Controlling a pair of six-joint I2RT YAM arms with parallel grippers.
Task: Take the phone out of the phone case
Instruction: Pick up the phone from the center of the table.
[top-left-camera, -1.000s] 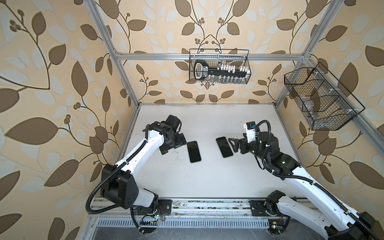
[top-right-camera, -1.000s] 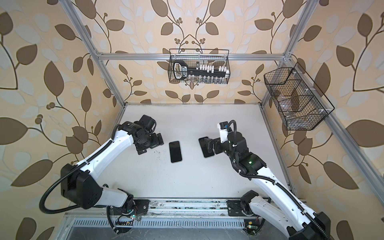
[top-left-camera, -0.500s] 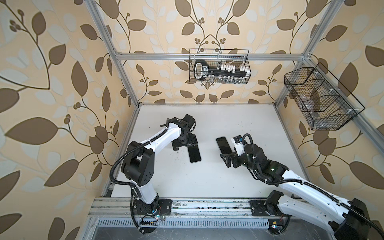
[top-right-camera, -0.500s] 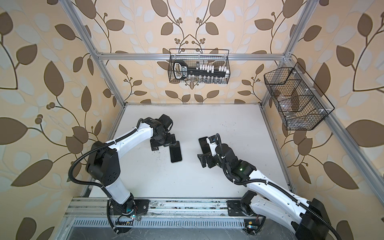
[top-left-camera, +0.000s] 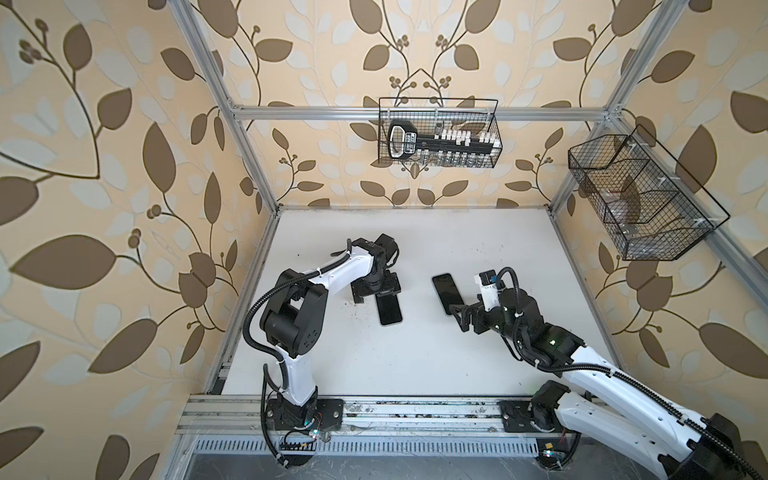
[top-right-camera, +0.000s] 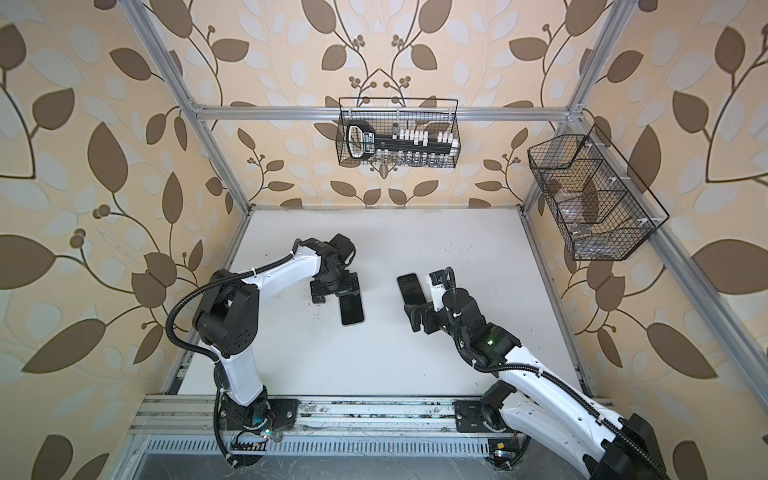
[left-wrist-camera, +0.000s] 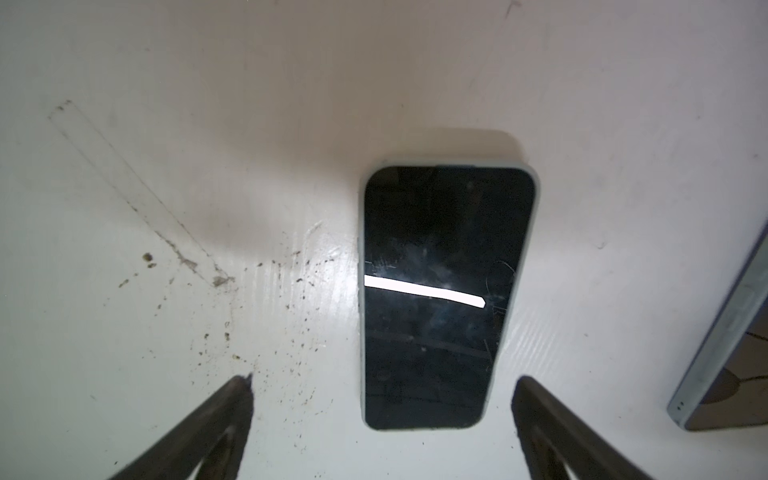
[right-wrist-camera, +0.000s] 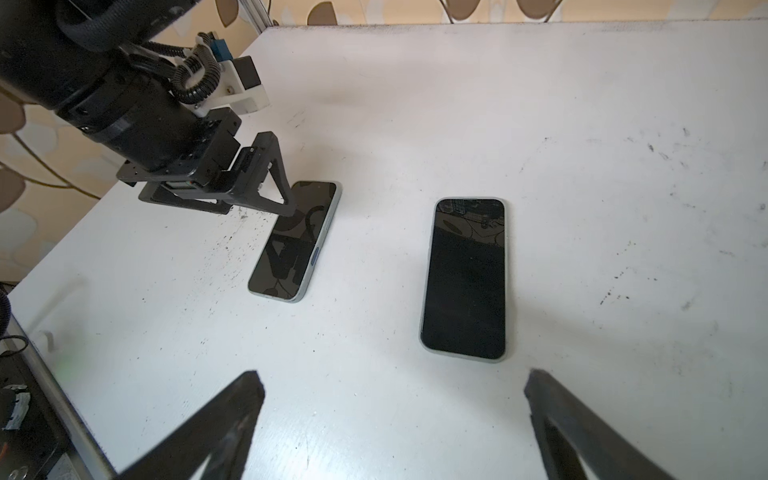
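Left wrist: phone (left-wrist-camera: 436, 232) inside case (left-wrist-camera: 453, 161)

Beige wallpaper (top-left-camera: 104, 166) with big brown leaves covers the walls behind an aluminium frame (top-left-camera: 332, 113). A long wire basket (top-left-camera: 496, 124) hangs on the back rail, a partitioned wire basket (top-left-camera: 648, 245) on the side one. The white tabletop (top-left-camera: 415, 365) is scuffed and gritty.
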